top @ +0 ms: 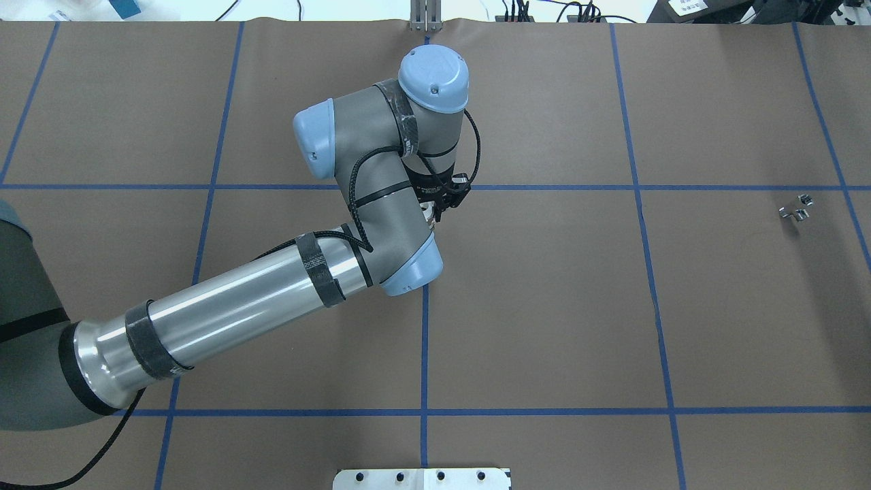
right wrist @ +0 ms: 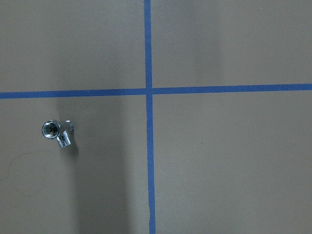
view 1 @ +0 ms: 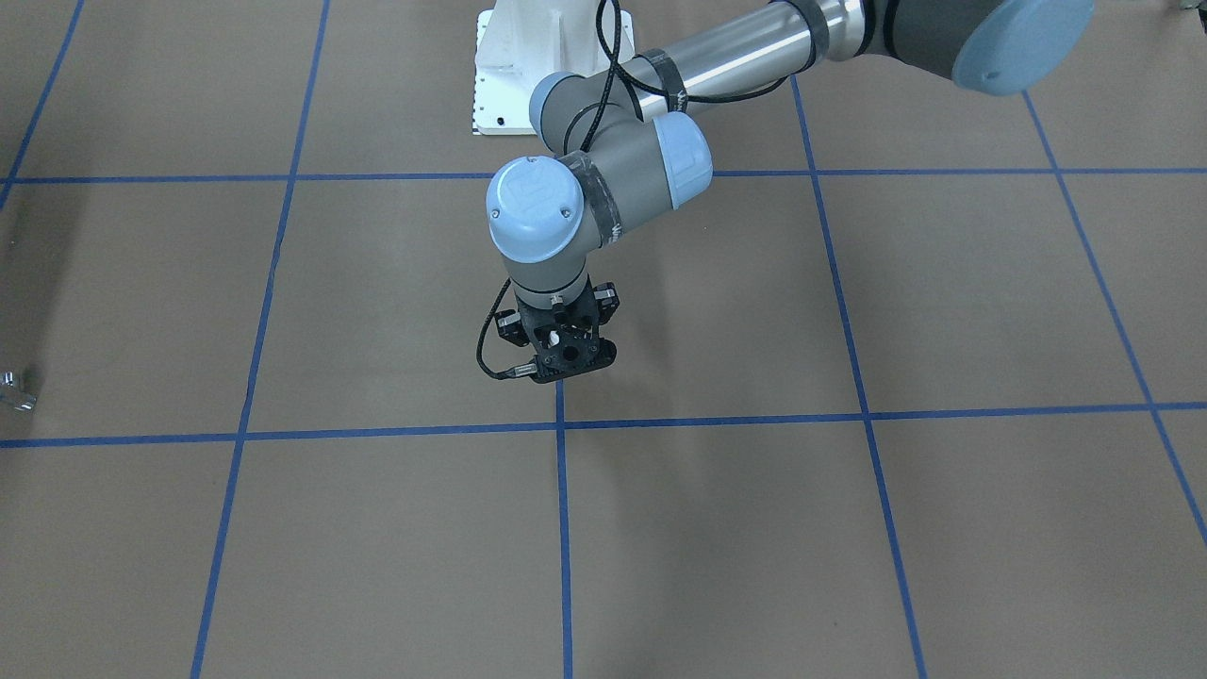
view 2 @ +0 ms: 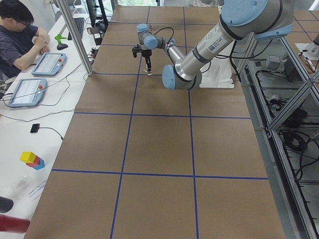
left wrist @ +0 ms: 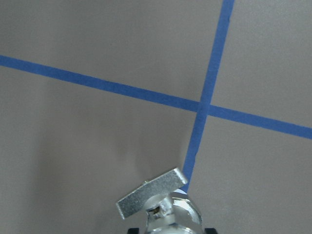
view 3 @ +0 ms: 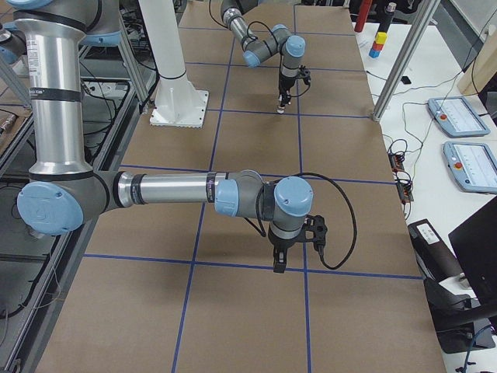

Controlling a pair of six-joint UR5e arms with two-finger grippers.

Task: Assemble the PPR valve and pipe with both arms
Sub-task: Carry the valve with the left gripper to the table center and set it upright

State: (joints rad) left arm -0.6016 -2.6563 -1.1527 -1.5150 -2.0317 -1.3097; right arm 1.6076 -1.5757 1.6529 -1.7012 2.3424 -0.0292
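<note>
My left gripper (view 1: 563,363) points down near a blue tape crossing at the table's middle. It is shut on the PPR valve (left wrist: 168,209). The left wrist view shows the valve's chrome body and flat lever tab (left wrist: 151,192) just above the brown table. The pipe (right wrist: 57,132) is a tiny shiny silver stub with a dark bore. It lies alone on the table far to my right (top: 796,208), at the left edge of the front-facing view (view 1: 14,391). My right gripper (view 3: 278,266) points down over the table. Only the exterior right view shows it, and it is open.
The brown table cover carries a grid of blue tape lines (top: 424,340). The white bolted pedestal (view 1: 519,66) stands behind my left arm. An operator (view 2: 20,35) sits at a side bench with tablets. A metal frame post (view 2: 75,35) stands at the table's far edge.
</note>
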